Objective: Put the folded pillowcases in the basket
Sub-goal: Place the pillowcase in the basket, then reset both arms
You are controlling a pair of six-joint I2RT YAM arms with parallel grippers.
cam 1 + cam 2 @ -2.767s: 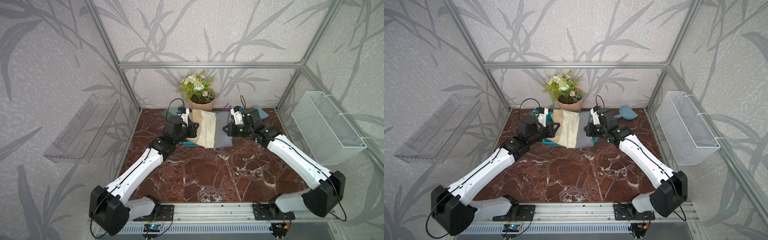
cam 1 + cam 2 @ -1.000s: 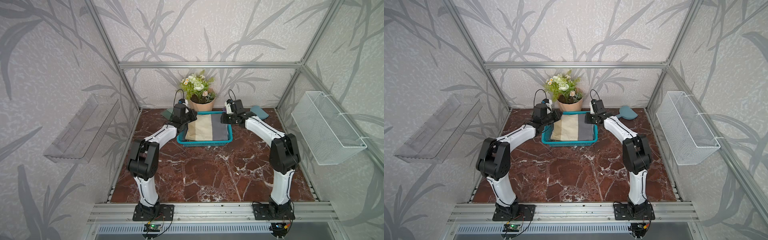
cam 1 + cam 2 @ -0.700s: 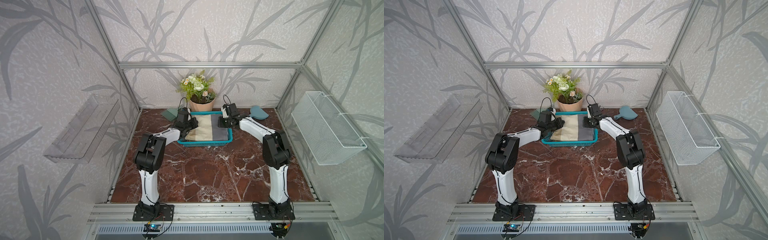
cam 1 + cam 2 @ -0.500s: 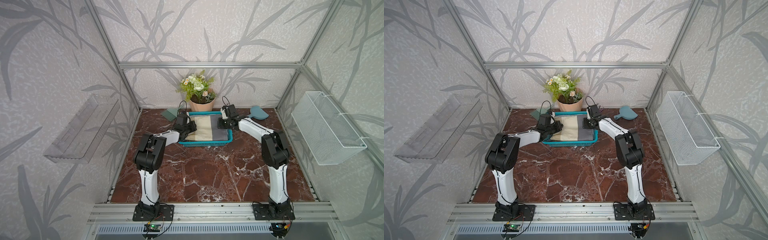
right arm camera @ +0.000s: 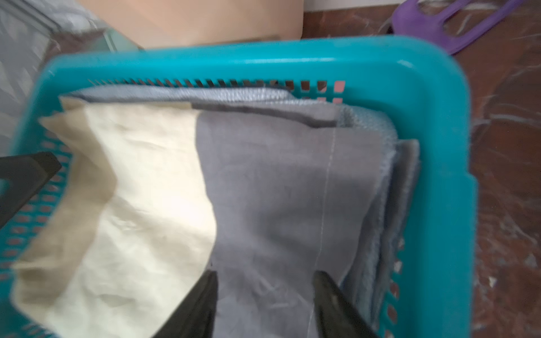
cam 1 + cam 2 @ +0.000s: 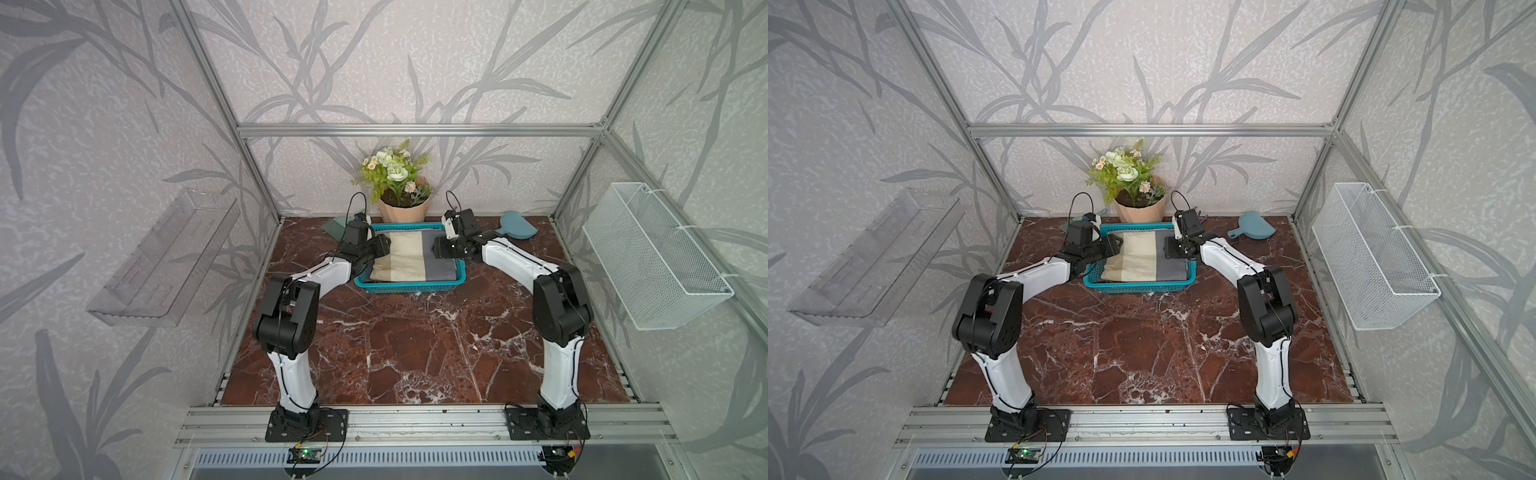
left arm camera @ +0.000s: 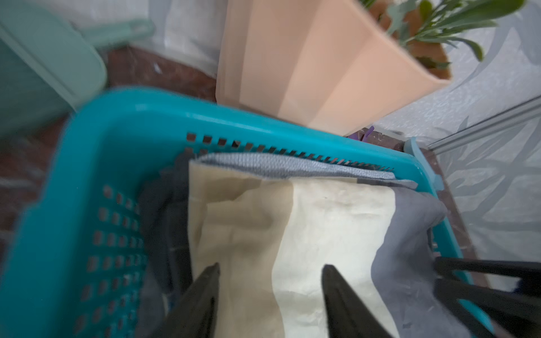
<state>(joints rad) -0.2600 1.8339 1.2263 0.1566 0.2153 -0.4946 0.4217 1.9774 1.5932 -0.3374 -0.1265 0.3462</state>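
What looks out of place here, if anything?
Nothing much. The pillowcase lies in the basket, slightly rumpled, its tan side lying clear of the wall by the left gripper.

We see a peach flower pot [image 6: 402, 210] at the back of the red marble tabletop [image 6: 415, 340], a blue-grey scoop [image 6: 516, 226] to its right, a green scoop [image 6: 335, 225] to its left. A clear shelf tray [image 6: 166, 257] hangs on the left wall, a white wire basket [image 6: 652, 266] on the right. A purple plastic piece [image 5: 450, 23] lies near the pot.
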